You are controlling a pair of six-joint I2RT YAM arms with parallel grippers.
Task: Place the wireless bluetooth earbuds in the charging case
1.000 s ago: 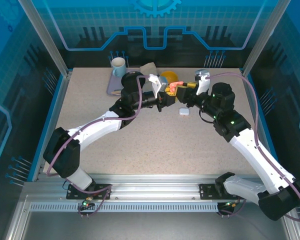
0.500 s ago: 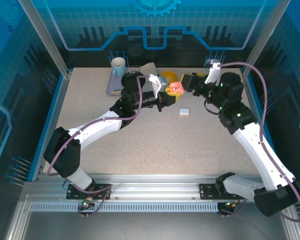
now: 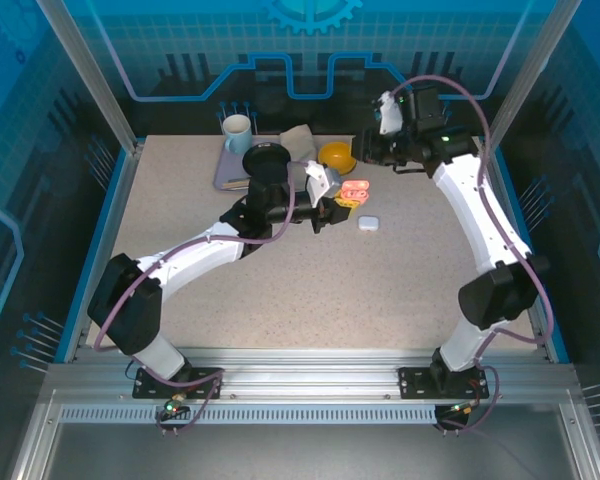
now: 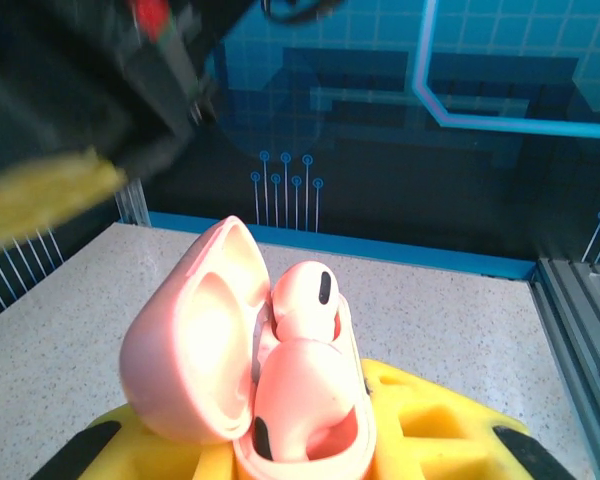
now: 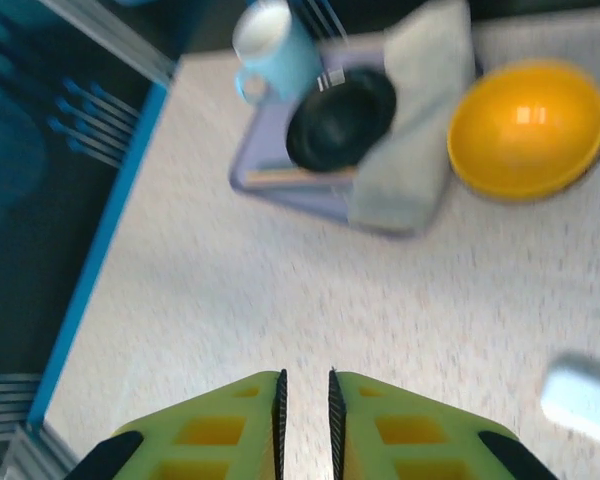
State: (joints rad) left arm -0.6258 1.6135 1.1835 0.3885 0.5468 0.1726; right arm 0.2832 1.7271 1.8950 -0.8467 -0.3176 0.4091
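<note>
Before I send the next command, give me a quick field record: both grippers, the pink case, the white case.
left gripper: shut on the pink case
pink case: lid open, two pink earbuds seated inside
right gripper: high over the far side of the table, jaws almost together, nothing between them
white case: lying on the table, apart from both grippers

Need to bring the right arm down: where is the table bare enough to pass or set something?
Bare: the wide near stretch from the white case to the table's near edge, and the right side past that case. Crowded: the back edge, with mug, tray, cloth and yellow bowl, and the middle, where the left gripper holds the pink case.
</note>
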